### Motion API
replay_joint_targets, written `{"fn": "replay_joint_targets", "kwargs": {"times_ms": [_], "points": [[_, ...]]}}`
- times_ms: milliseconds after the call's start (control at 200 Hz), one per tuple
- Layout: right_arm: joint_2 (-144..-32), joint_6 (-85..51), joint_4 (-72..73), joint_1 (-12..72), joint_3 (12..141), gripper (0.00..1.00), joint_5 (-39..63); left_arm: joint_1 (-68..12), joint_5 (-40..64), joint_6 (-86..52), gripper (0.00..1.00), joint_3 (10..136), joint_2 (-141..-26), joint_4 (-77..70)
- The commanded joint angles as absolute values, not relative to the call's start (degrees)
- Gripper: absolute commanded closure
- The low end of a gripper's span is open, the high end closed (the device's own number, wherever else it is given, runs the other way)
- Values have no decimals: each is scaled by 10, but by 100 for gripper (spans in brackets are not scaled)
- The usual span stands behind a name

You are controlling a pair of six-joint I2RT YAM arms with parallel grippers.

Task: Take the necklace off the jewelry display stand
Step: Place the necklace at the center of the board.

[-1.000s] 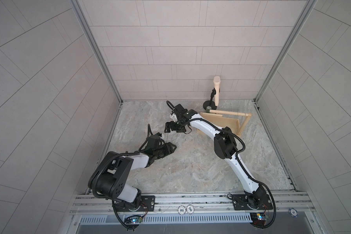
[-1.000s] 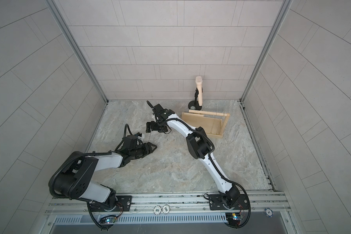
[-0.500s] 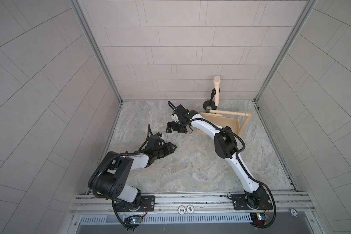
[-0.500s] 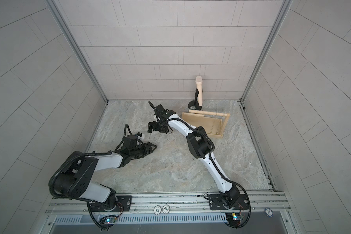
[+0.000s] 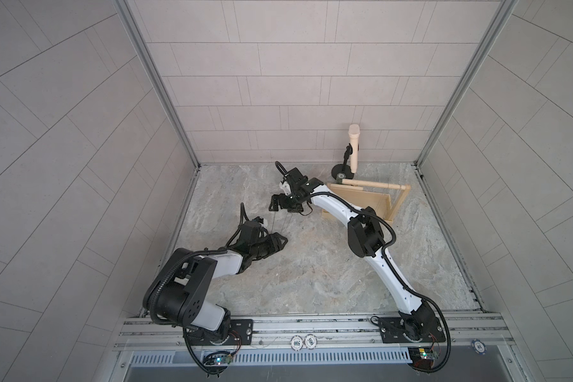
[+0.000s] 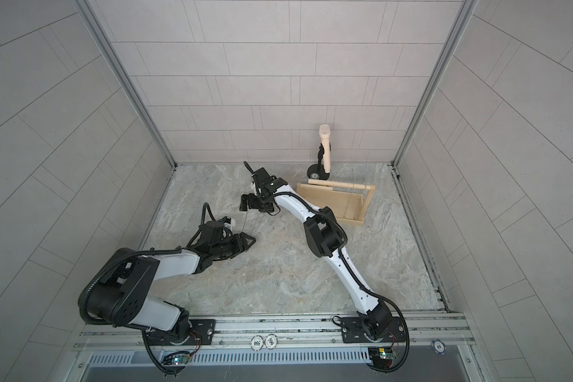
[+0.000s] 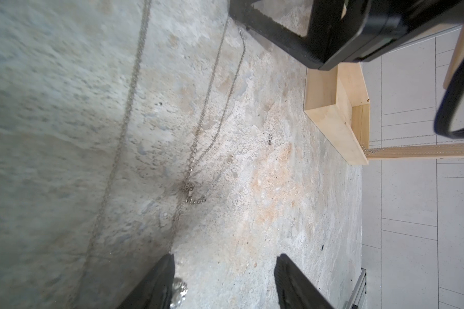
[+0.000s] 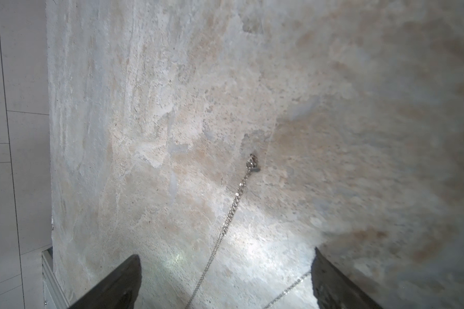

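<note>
While the necklace (image 7: 188, 187) hangs clear of the jewelry display stand (image 5: 368, 198), step: laying the freed chain down.
Necklace: off the dowel bar (image 5: 374, 184), well apart from the stand, out beyond the bar's free end. Its strands run between the two grippers, with the clasp low over the stone tabletop (image 5: 311, 264).
Right gripper (image 8: 225, 254): the nearer to the stand. Its jaws are spread wide and pinch nothing, and the chain seems draped over one finger.
Left gripper (image 7: 225, 256): farther from the stand. Its jaws are apart, and a strand touches one finger without being pinched.
Stand's frame: a fine glittering strand (image 7: 375, 151) lies on it. Whether it is another necklace, I cannot tell.
Next move: probably to lower the chain, then ease both sets of fingers out of the loops slowly, so no link snags.
</note>
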State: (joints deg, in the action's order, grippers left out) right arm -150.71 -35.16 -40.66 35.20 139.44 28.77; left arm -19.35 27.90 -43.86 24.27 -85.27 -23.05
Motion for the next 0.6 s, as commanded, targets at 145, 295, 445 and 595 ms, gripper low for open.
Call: {"fn": "replay_joint_targets", "kwargs": {"times_ms": [145, 295, 445, 595], "points": [[-1563, -369, -390, 352, 1431, 0, 285, -179, 255, -430, 35, 224, -855, -123], [-1573, -374, -366, 352, 1440, 0, 288, -175, 256, -426, 35, 227, -854, -119], [-1582, -378, -366, 351, 1456, 1, 289, -174, 257, -426, 35, 229, -855, -118], [-1580, -375, -378, 351, 1476, 0, 293, -172, 260, -425, 35, 236, -855, -118]]}}
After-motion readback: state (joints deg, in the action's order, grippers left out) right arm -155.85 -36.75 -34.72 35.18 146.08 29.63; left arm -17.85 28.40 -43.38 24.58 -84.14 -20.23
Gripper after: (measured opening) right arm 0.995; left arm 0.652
